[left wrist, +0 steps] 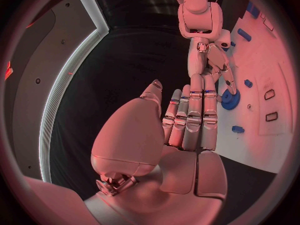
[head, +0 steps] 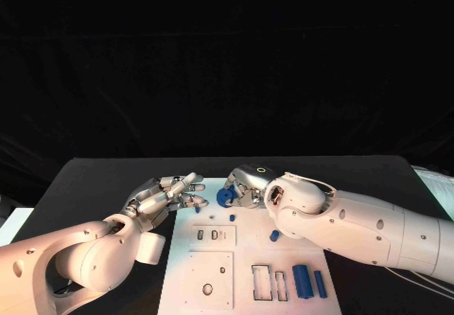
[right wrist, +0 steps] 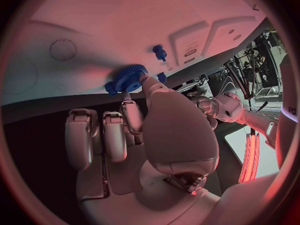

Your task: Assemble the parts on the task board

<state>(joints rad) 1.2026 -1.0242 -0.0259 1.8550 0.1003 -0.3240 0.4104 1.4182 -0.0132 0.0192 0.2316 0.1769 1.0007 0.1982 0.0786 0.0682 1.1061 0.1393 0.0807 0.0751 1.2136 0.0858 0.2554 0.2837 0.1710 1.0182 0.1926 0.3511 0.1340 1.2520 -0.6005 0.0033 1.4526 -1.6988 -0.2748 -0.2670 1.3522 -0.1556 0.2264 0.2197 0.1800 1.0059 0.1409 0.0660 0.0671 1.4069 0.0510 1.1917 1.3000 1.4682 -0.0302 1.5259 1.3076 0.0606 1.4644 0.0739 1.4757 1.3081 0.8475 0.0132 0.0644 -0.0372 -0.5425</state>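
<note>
At the far end of the white plastic task board (head: 248, 262), near the centre of the head view, our right hand (head: 248, 189) has its fingertips on a small blue toothed gear wheel (head: 225, 194). In the right wrist view the thumb and a finger (right wrist: 132, 116) pinch that gear (right wrist: 128, 78) at its rim, so we judge it held, though lightly and from one side. Whether the gear already sits on a post or hangs just above the board, we cannot tell.

Our left hand (head: 170, 195) hovers just left of the board's far corner, fingers straight and slightly apart, holding nothing; the left wrist view shows its fingers (left wrist: 190, 116) pointing towards the gear (left wrist: 230, 99) without touching it.

Further down the board lie a short blue peg (head: 231, 216), a second blue peg (head: 274, 235) by our right forearm, and two blue cylinders (head: 309, 281) at the lower right, beside empty rectangular slots (head: 261, 280).

The risks, as we judge them: a pinch this shallow could let the gear tilt or slip if we press down off-axis, and it would jam rather than seat. Our two hands are close together, so any inward move of the left could knock the gear or the right fingertips. Our right forearm hangs low over the board and could sweep the nearby peg out of place.
</note>
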